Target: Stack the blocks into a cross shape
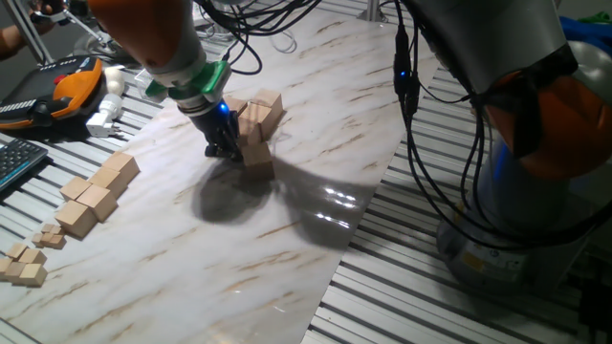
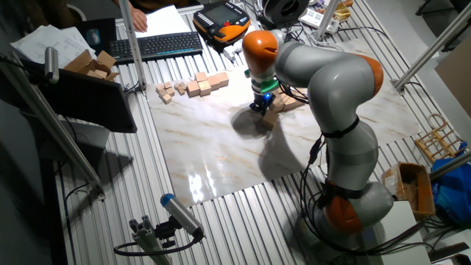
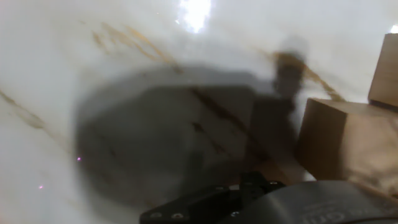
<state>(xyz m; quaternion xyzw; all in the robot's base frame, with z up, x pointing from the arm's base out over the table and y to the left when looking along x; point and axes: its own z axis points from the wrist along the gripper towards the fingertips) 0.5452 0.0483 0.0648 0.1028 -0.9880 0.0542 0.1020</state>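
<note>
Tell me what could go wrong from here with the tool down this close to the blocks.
The tool sits low on the marble, right beside the nearest block, so a sideways move could shove it. The blocks behind are bunched tight and could scatter too. The hand view is blurred, so I cannot tell whether the tool is open or shut.

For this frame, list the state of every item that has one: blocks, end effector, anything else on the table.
Blocks: clustered on the marble board, none stacked, cross not yet clear.
End effector: low at the board, beside the nearest block; open or shut cannot be told.
Joined cube row: lying at the board's edge, untouched.
Small cubelets: grouped on the board, near its edge.
</note>
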